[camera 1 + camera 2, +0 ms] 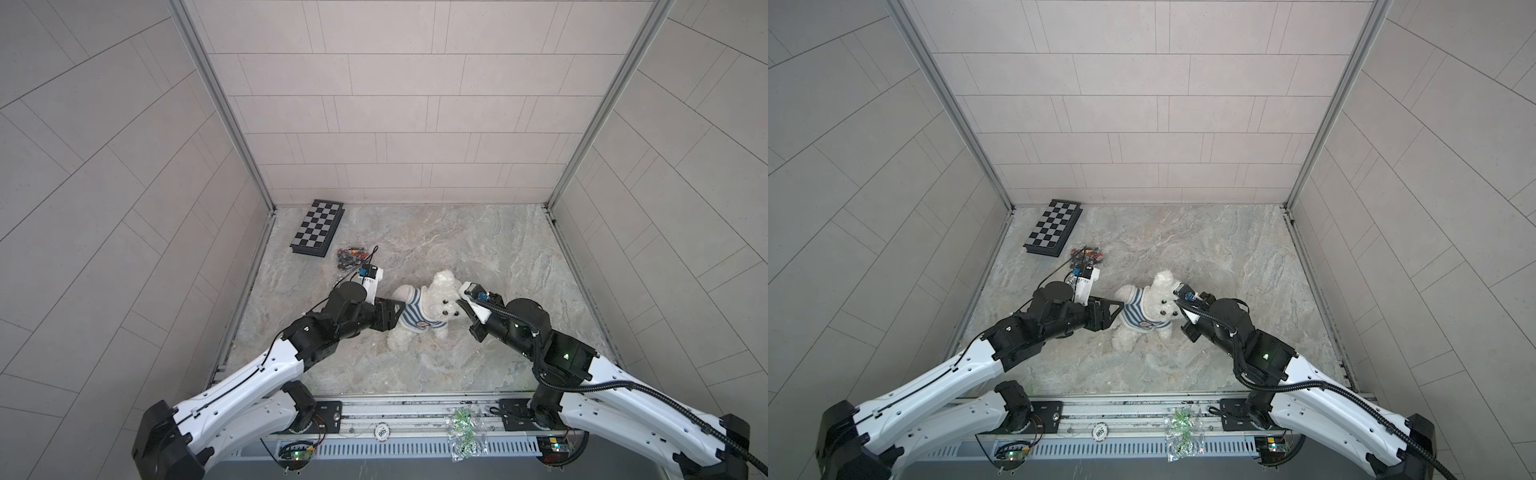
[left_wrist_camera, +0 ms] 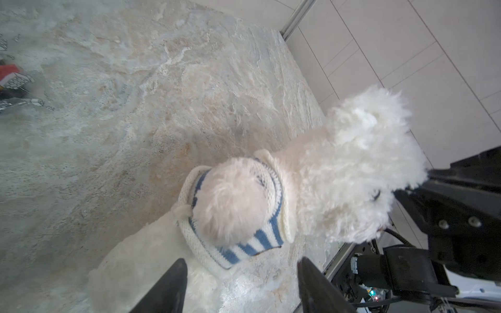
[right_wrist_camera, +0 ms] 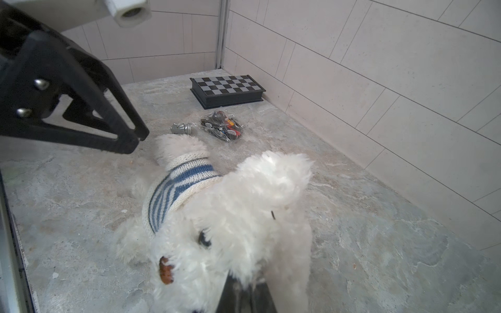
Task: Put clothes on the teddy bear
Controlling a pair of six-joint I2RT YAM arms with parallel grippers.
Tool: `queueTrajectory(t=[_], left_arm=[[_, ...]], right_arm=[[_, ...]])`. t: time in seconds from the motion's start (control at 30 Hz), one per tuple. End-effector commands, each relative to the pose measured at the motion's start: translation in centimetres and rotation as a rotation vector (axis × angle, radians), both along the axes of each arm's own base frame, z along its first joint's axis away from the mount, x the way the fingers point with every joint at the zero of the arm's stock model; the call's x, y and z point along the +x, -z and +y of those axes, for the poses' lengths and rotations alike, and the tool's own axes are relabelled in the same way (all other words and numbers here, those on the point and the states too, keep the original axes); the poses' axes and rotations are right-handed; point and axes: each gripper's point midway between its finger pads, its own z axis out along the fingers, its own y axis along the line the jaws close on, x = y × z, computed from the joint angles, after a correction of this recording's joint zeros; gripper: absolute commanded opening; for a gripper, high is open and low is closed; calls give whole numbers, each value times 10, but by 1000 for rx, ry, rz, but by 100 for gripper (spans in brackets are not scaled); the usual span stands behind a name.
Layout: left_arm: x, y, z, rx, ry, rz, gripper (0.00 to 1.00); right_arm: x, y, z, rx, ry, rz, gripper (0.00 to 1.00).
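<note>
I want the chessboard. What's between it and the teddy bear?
A clear bag of small pieces, between chessboard and teddy bear, in the right wrist view.

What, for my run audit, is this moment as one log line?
shirt: on teddy bear | left gripper: open, by sleeved arm | right gripper: shut on bear's head

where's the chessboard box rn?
In both top views the chessboard box lies in the far left corner, by the left wall; the bag of small parts sits just in front of it.
</note>
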Motion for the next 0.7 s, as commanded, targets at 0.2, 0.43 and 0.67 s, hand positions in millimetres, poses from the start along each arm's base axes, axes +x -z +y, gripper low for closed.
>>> queueTrajectory(t=[0.2,0.43,0.67], left_arm=[[8,7,-8,22,34,16,65],[13,10,-15,19,44,24,52],[15,12,-16,12,34,32,28]], right_arm=[[-8,-15,12,57,-87,-61,0],[-14,-15,18,60,-138,-64,0],[-14,-12,19,53,-144,-47,0]])
